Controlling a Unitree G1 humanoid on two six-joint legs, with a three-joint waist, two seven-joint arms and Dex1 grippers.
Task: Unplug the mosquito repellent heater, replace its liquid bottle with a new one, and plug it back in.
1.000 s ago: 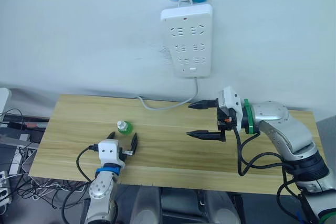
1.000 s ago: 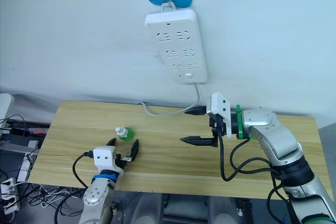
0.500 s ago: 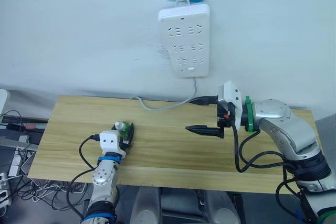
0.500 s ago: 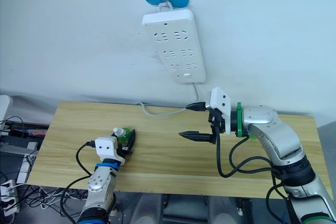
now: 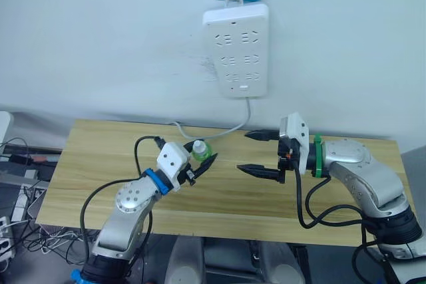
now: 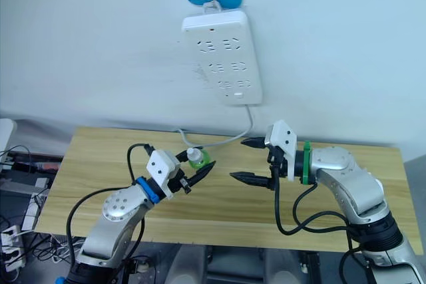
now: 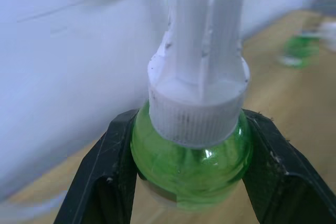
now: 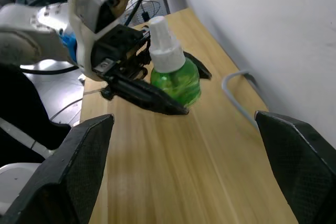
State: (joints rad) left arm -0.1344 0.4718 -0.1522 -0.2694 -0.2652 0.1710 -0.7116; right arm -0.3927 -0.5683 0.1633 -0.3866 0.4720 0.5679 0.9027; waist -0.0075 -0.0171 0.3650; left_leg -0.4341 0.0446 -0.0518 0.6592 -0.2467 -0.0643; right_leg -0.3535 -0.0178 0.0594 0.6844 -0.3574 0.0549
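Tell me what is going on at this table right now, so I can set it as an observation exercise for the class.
A two-armed robot is working at a wooden table below a white power strip hung on the wall. Its left gripper is shut on a small green liquid bottle with a white cap, held up near the middle of the table. The right gripper faces it, open and holding nothing, apart from the bottle. No sockets on the strip appear occupied.

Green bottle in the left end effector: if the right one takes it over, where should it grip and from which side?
Probably the white ribbed cap, from the right side. The left end effector is clamped around the round green belly of the green bottle, so only the cap stands free, upright and narrow enough for the open right end effector.
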